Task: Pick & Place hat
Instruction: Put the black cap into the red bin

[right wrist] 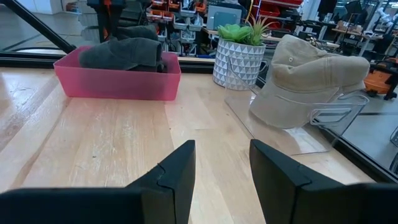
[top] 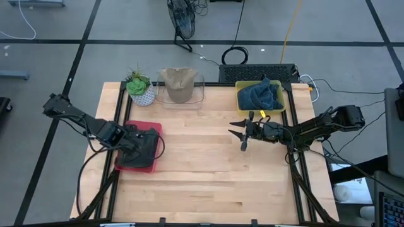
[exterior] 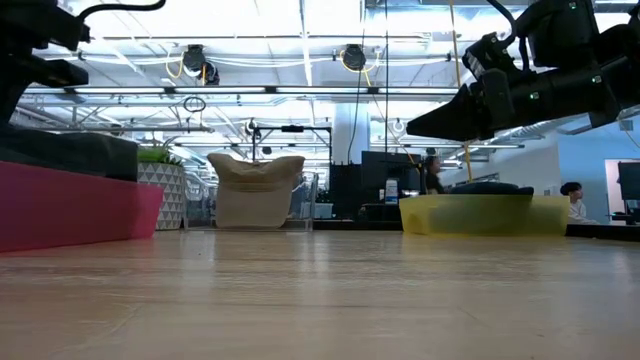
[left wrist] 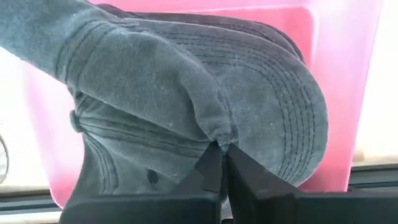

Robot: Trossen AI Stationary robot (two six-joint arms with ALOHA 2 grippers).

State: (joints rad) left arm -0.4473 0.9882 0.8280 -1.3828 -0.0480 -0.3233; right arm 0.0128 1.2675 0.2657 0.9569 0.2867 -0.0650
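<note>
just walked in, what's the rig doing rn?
The left hand is shut on a fold of the dark grey hat, which lies in the pink tray at the table's left side. The right hand is open, holding nothing, above the bare wood near the yellow bin with the blue hat. A beige hat sits in the clear tray at the back.

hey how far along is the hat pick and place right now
Done: the left gripper has placed the dark grey hat in the pink bin.
In hand: that hat is gripped but lies in the bin.
Left: letting go of it and backing off. The tan hat and blue hat sit in their own bins; the right gripper hovers open, holding nothing.
</note>
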